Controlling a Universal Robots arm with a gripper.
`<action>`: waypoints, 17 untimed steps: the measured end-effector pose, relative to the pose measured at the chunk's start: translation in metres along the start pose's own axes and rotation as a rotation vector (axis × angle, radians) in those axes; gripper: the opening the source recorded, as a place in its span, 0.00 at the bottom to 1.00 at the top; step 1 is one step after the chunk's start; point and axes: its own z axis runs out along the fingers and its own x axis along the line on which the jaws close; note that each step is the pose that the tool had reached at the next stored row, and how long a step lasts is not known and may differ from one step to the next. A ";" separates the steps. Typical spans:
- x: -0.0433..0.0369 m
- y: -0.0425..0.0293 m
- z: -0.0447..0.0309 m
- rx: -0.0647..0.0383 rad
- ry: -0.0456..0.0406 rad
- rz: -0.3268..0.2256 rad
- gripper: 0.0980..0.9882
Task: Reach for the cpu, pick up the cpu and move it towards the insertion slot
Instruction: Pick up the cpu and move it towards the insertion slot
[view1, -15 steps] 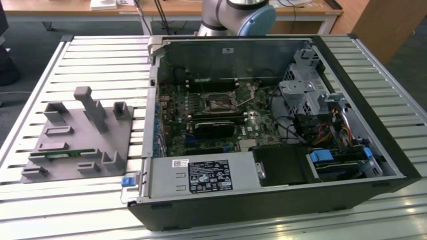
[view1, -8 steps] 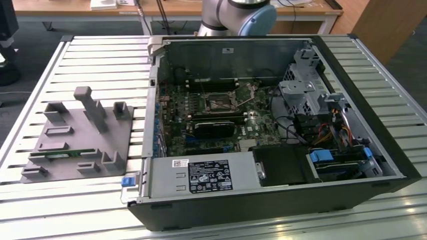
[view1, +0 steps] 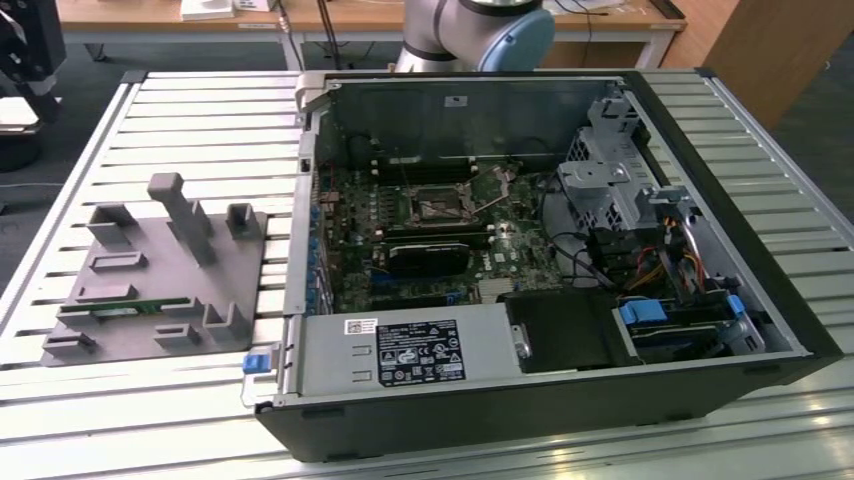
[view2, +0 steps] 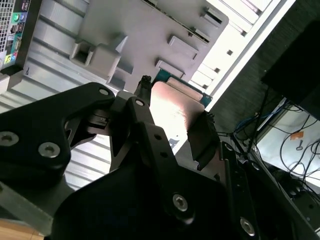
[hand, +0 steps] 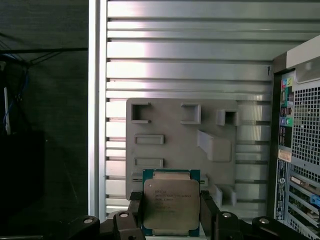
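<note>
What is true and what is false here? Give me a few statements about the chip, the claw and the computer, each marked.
1. The gripper holds the cpu between its fingers. True.
2. The cpu sits in the slot. False: it is in the gripper, and the first wrist view shows the grey tray behind it.
3. The computer case lies open, its boards showing. True.
4. The tray lies inside the case. False: it lies on the slatted table beside the case, on the exterior view's left.
</note>
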 end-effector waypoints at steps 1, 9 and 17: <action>-0.0020 0.0000 0.0000 0.000 0.0000 0.000 0.50; -0.0199 -0.0001 -0.0006 0.000 0.0000 0.000 0.50; -0.0398 -0.0001 -0.0011 0.000 -0.0001 0.000 0.50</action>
